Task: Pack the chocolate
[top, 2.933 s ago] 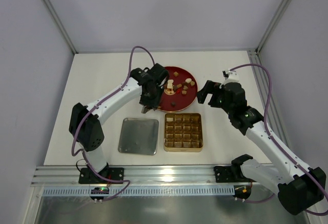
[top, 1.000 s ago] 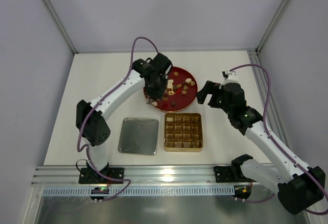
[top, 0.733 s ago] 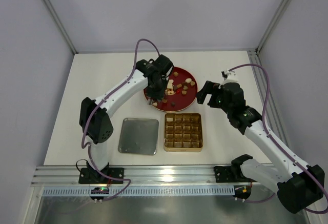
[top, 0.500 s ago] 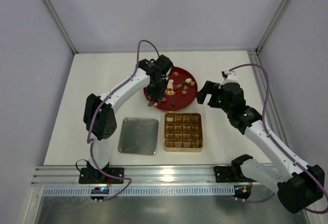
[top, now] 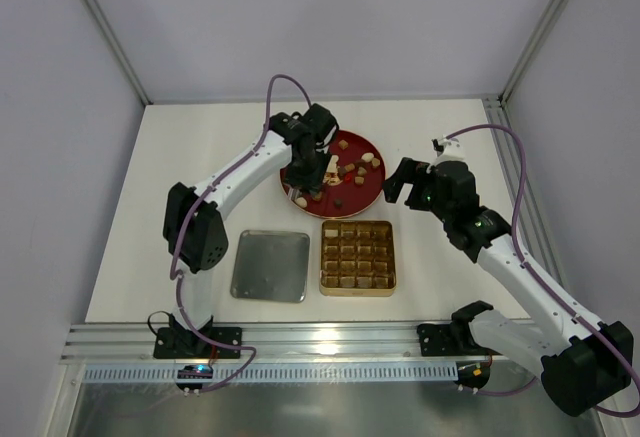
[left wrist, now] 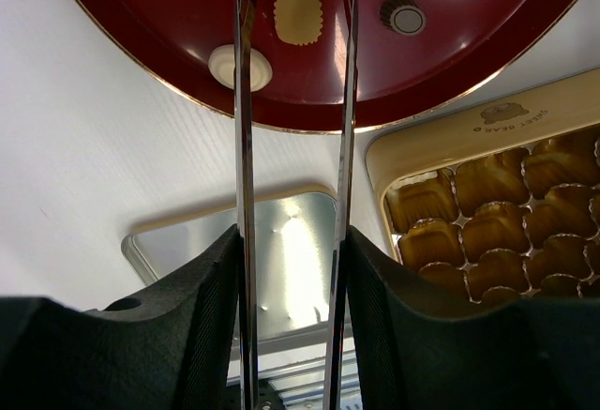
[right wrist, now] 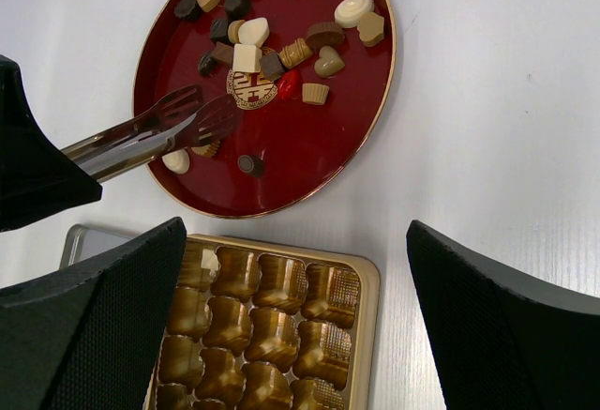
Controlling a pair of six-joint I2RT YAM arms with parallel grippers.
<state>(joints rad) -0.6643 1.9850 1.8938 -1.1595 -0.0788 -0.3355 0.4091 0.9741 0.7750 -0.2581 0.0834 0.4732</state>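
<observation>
The chocolate (right wrist: 248,49), a scatter of small dark brown, caramel and cream-white pieces in square, round and heart-like shapes, lies on the round red plate (right wrist: 309,161) with its thin gold rim, most of it spread across the plate's far half. The left gripper (right wrist: 208,108), fitted with long shiny metal tong blades, hangs over the plate's near-left part with the blades parted and nothing caught between them. From the left wrist, a cream scalloped piece (left wrist: 298,16) shows in the gap on the plate below. A white round piece (left wrist: 223,65) sits partly behind one blade near the plate's rim, and a dark round piece (left wrist: 403,18) lies beyond the other blade. The right gripper (right wrist: 295,232) hovers to the right of the plate, its black fingers spread wide and empty. Just in front of the plate stands the square gold tin (right wrist: 371,288) with its grid of moulded cells. To the plate's front-left lies a flat square silver metal lid (top: 270,266). Both rest on the white table (top: 180,177).
</observation>
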